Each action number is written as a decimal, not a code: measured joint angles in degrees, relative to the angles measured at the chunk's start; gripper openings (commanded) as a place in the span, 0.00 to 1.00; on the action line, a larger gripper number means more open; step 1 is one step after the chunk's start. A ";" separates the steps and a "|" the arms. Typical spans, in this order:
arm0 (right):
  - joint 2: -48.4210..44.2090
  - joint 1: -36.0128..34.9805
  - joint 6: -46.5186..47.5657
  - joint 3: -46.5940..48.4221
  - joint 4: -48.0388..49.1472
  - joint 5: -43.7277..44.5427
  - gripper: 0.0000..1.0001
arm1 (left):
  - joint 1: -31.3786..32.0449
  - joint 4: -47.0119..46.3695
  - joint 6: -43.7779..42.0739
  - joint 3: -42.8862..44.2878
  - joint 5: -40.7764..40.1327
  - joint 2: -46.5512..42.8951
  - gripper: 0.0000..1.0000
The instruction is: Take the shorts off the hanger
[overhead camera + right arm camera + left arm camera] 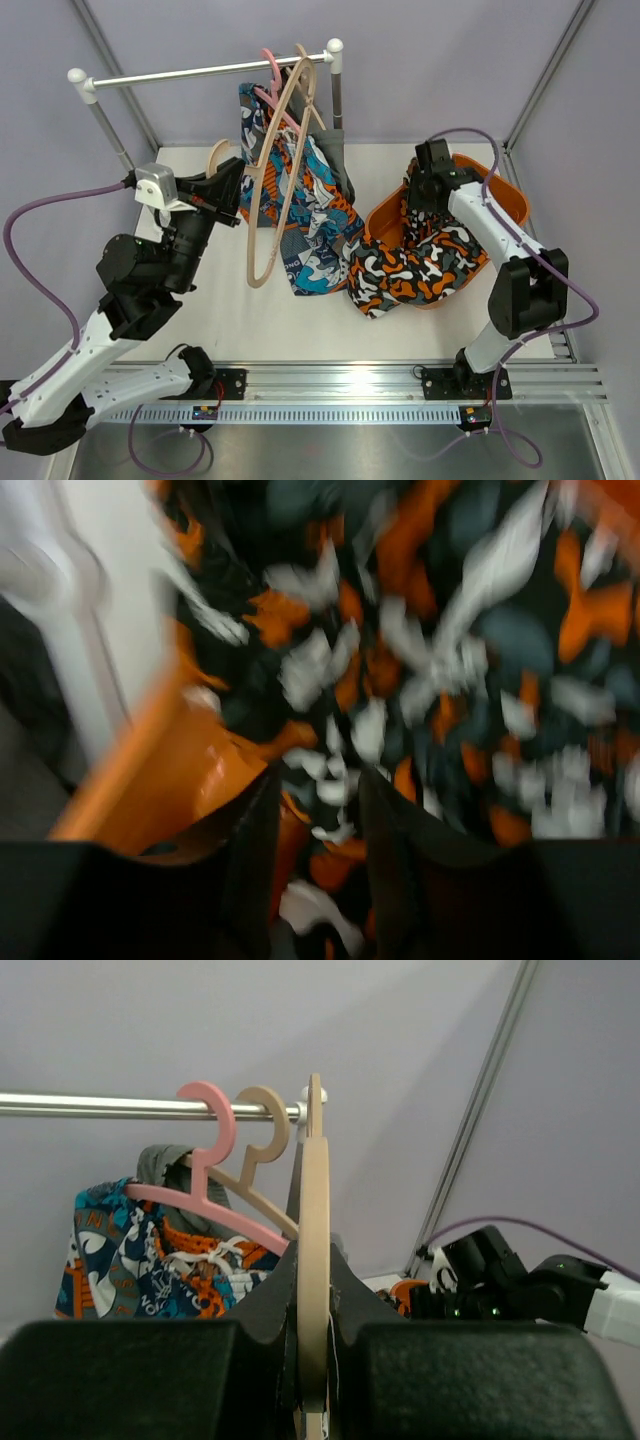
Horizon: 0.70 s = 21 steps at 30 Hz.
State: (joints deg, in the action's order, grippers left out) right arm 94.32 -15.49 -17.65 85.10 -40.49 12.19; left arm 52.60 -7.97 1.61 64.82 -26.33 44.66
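Our left gripper [314, 1305] is clamped tight on a beige hanger [314, 1190], seen edge-on between the fingers. This hanger is bare, and it rises toward the rail [100, 1106]. We cannot tell whether its hook rests on the rail or only stands against it.

Our right gripper [318, 780] has its jaws partly apart, pointing down into the camouflage shorts [420, 270]. The wrist view is blurred, so we cannot say whether a fold is caught between the fingers. Nothing looks pinched.

The camouflage shorts lie in the orange basket [510, 200], to the right of the rail and nearer our bases, with part draped over the basket's near rim.

Under the rail, a pink hanger [212, 1088] and a tan one hang by their hooks, just beside the beige one. The blue patterned shorts [315, 215] hang down from there, and the grey shorts [158, 1163] are bunched just below the rail.

We judge one pair is done and two remain. Next, the right gripper should lift clear of the basket and cross toward the rail for the blue patterned shorts. The left must first dispose of the bare hanger, or use it to steady the others.
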 measured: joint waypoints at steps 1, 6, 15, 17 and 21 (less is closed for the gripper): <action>0.15 0.00 -0.70 -2.97 -0.33 -1.09 0.56 | 0.02 0.74 0.15 -0.15 -0.66 -0.52 0.00; -9.22 0.00 -3.17 -8.15 -1.62 -1.62 0.70 | 0.00 5.90 2.08 0.17 -8.48 -3.45 0.00; -31.91 0.00 -3.10 3.15 -0.66 2.05 0.73 | 0.00 15.10 4.83 1.70 -20.65 -4.68 0.00; -34.58 0.00 -2.97 3.21 -0.87 1.42 0.73 | 0.00 17.77 5.64 3.02 -21.51 -4.26 0.00; -36.70 0.07 -2.60 3.23 -0.98 -4.83 0.72 | 0.00 25.59 7.10 9.99 -22.84 -0.76 0.00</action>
State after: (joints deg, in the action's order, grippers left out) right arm 57.63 -15.42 -20.25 88.33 -41.47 7.35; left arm 52.60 17.63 8.71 74.81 -49.17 43.90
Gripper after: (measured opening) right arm 0.724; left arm 0.079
